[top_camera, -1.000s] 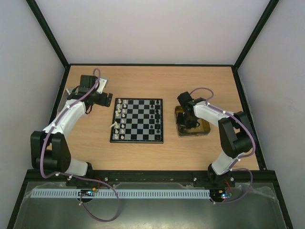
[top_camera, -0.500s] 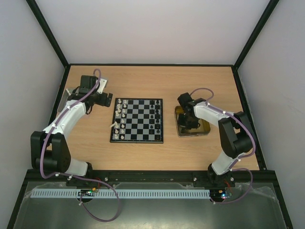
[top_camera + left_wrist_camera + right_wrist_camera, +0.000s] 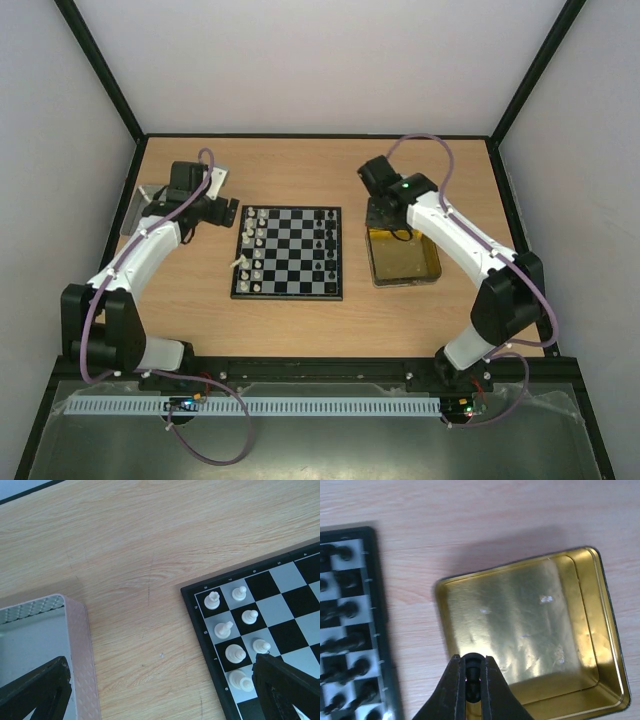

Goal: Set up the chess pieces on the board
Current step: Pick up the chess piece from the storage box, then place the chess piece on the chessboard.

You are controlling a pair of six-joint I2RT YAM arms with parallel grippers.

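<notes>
One small black chess piece [image 3: 472,674] now sits pinched in the clenched right hand [image 3: 471,664], which has risen from the yellow-tinted shallow tray [image 3: 600,630] on the wooden bench [image 3: 300,170], so placing it on the small black-and-white checkered chessboard [image 3: 288,295] looks next, while the left hand [image 3: 224,210] hangs released beside the board.

My right arm [image 3: 455,235] reaches forward and inward, its right gripper [image 3: 472,664] pointing down, fingers pinched on a black chess piece [image 3: 472,676] (only its dark top shows). My left arm [image 3: 140,255] stretches forward, with the left gripper [image 3: 160,695] spread wide and holding nothing.
</notes>
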